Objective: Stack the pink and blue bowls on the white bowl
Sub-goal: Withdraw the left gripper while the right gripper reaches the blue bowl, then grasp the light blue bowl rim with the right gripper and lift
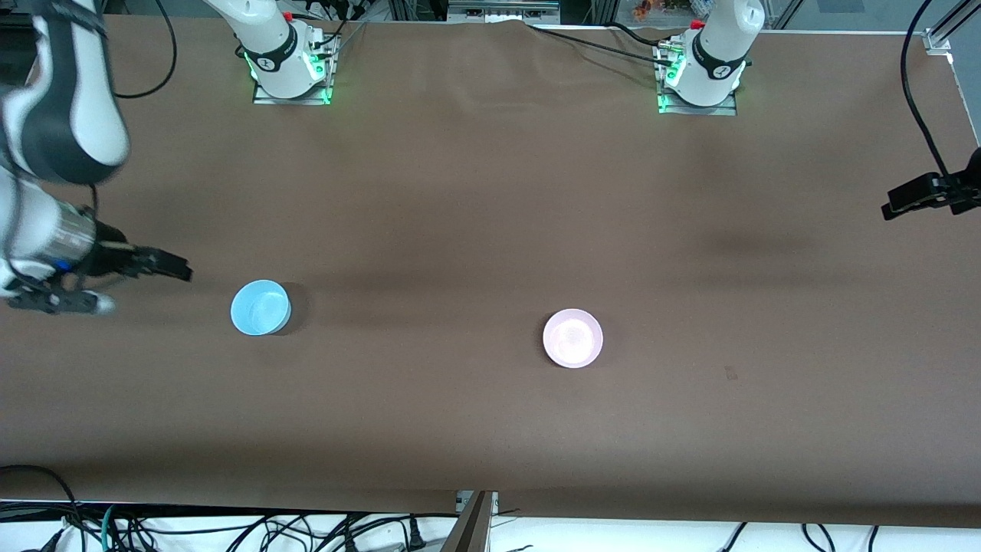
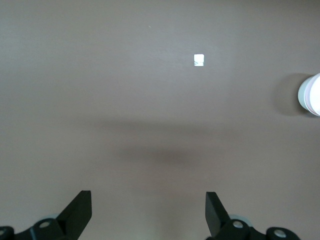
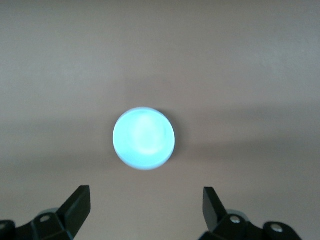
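The light blue bowl stands upright on the brown table toward the right arm's end; it also shows in the right wrist view. The pale pink bowl with a whitish rim stands near the table's middle, and its edge shows in the left wrist view. No separate white bowl shows; I cannot tell whether it lies under the pink one. My right gripper is open and empty, up in the air beside the blue bowl. My left gripper is open and empty over the left arm's end.
The brown table cover has a small mark beside the pink bowl, and a small white square shows on it in the left wrist view. Cables run along the table's edge nearest the camera.
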